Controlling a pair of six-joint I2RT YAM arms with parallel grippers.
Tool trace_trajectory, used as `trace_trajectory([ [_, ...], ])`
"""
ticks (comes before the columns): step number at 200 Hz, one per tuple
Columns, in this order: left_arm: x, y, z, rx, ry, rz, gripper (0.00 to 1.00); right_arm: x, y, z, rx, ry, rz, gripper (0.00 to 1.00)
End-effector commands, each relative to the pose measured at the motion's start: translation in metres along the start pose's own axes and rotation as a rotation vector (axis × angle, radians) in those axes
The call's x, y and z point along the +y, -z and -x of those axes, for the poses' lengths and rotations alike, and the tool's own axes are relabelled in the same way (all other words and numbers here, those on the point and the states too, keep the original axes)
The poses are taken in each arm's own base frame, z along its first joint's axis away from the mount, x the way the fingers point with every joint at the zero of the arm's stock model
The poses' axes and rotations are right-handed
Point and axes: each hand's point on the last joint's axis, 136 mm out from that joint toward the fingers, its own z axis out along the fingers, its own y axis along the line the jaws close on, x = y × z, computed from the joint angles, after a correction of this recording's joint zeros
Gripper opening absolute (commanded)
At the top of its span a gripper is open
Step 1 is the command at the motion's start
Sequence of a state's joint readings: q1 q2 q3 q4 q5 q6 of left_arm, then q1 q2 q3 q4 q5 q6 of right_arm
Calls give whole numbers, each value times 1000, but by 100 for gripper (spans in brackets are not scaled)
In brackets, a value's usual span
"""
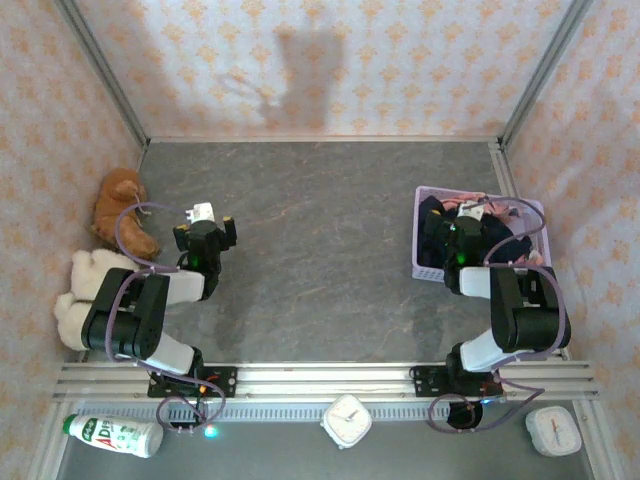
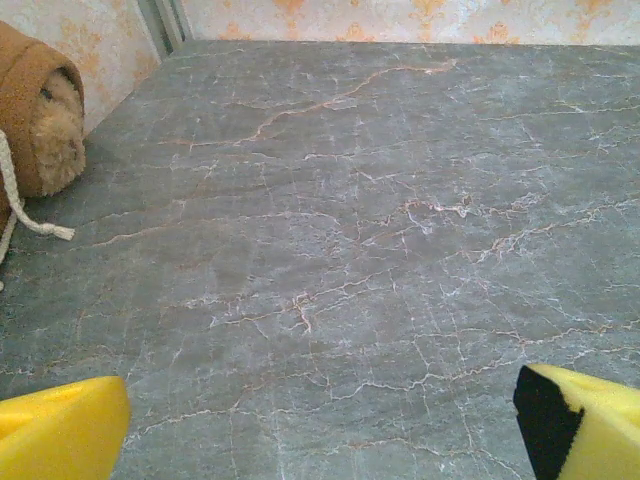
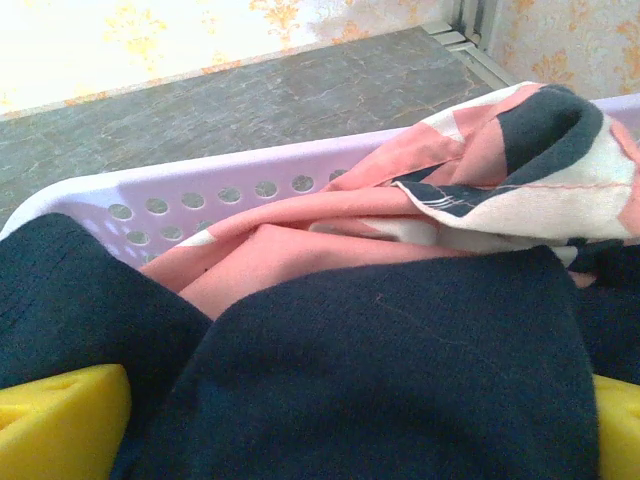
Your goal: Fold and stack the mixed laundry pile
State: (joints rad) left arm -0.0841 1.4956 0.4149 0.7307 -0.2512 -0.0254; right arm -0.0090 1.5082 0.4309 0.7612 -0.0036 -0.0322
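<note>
Grey table (image 1: 330, 260); laundry (image 3: 400, 370) bunched in basket (image 3: 200, 195), axis unclear; left gripper (image 2: 320, 425), right gripper (image 3: 340, 420) spread.

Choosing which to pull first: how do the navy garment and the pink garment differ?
The navy garment is plain; the pink garment has navy and white patches. The navy garment lies in front, the pink garment behind it against the lavender basket wall. Both are crumpled.
</note>
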Motion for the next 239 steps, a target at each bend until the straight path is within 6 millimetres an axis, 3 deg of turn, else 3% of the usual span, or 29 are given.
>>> trace_trajectory([
  [1,8,0,8,-34,21,35,100,9,-1,-8,21,21,41,99],
  [185,7,0,8,-35,24,30,100,8,0,-7,16,19,39,99],
  [202,8,1,13,-21,17,35,100,3,3,2,16,7,5,99],
  [239,15,13,49,41,-4,68,100,2,25,27,62,0,-16,99],
])
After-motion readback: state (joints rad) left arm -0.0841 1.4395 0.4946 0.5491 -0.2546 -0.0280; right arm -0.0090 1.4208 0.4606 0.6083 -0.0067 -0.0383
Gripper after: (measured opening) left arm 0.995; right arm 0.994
